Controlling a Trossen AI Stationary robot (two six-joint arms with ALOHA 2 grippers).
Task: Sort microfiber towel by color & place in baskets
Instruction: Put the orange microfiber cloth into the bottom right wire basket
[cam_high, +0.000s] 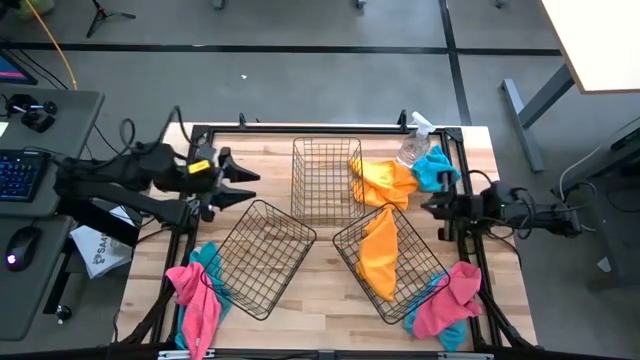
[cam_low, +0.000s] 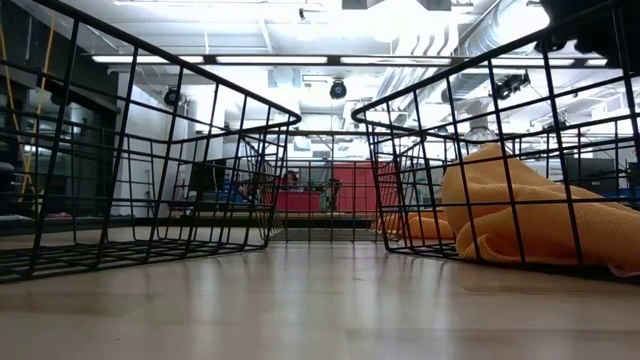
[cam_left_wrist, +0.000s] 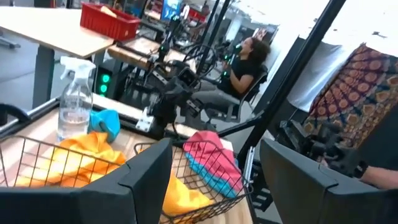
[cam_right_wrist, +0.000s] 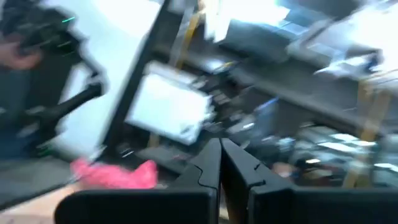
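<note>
One yellow-orange towel (cam_high: 380, 252) already lies in the near right basket (cam_high: 398, 262), hanging partly over its far rim, so the yellow pile has begun there. The far middle basket (cam_high: 325, 178) and the near left basket (cam_high: 258, 256) hold nothing, presumably kept for the other two colours.

More towels wait at the table's (cam_high: 315, 305) edges: a second yellow-orange one (cam_high: 385, 182) draped against the far basket's right side, a turquoise one (cam_high: 433, 168) just beside the spray bottle (cam_high: 414, 142) at the far right, a pink-over-turquoise pair (cam_high: 445, 302) at the near right corner, and another pink and turquoise pair (cam_high: 197, 293) at the near left corner.

The left tool (cam_high: 240, 183) hangs over the table's left side with its fingers spread and nothing in them, pointed towards the baskets. The right tool (cam_high: 430, 207) sits at the right edge between the turquoise towel and the near right basket, fingers pressed together, gripping nothing, apparently ready to reach for a nearby cloth.
</note>
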